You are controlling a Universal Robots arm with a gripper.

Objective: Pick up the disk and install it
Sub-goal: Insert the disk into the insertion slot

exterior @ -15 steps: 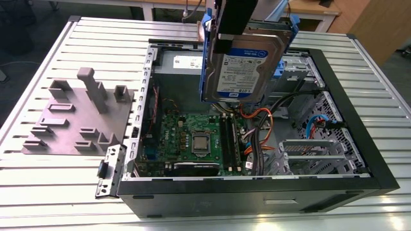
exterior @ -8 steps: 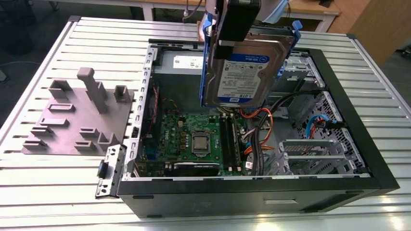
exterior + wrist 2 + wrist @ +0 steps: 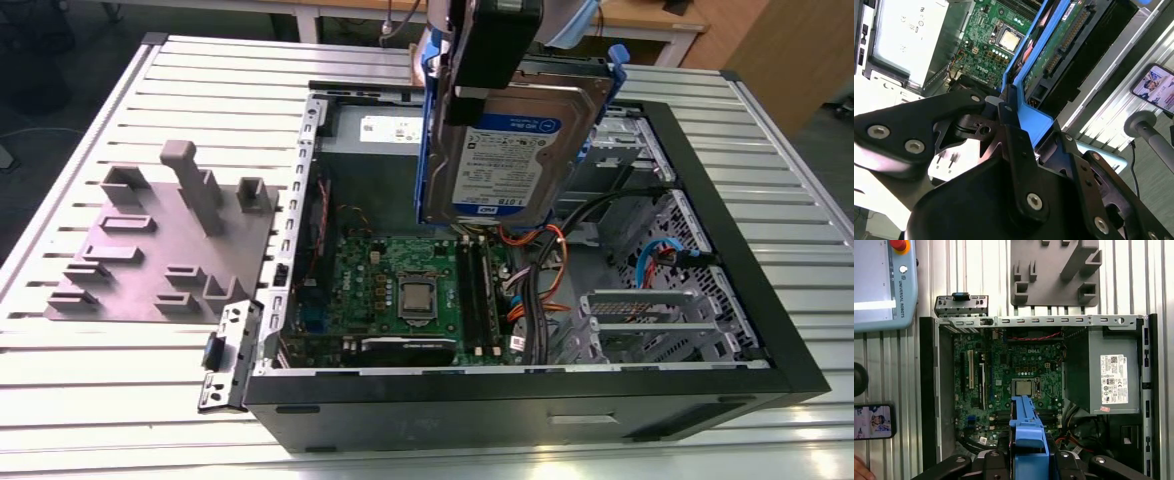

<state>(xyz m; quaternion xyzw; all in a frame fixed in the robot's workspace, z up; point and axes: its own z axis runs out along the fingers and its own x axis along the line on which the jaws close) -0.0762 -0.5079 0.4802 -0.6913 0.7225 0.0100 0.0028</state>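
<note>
Gripper (image 3: pixel 470 95) clamps the disk (image 3: pixel 514 150) on edge, label showing, above the open case (image 3: pixel 534 400); the claw hides the disk's top, and the arm is cut off.

A slatted aluminium tabletop (image 3: pixel 80 390) stands on a dark grey floor (image 3: pixel 67 100). Beyond it stands a light wooden desk (image 3: pixel 654 22); a brown wooden panel (image 3: pixel 787 60) occupies the exterior view's right.

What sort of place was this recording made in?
Probably a robotics lab bench for computer assembly: an open computer case lies on a slotted metal table, a robot's control pendant sits beside it, and the gripper holds the disk over the case.
</note>
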